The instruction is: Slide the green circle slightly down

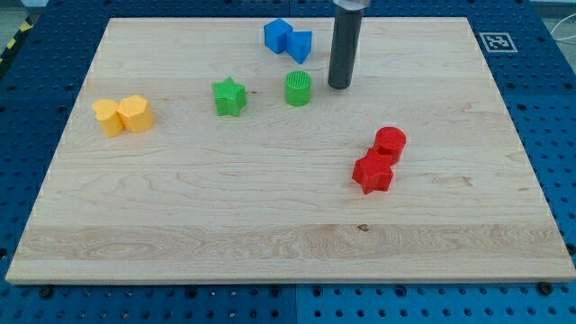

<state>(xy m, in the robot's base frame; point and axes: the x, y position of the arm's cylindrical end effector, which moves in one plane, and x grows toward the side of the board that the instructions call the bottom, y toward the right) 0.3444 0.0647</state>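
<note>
The green circle point(298, 88) is a short ribbed cylinder standing on the wooden board point(180, 207), in the upper middle of the view. My tip point(339, 86) rests on the board just to the right of the green circle, with a small gap between them. The dark rod rises from there out of the view's top.
A green star point(229, 96) lies left of the green circle. Two blue blocks point(288, 39) touch each other above it. Two yellow blocks point(123, 115) sit at the left. A red cylinder point(390, 142) and a red star point(372, 172) touch at the right.
</note>
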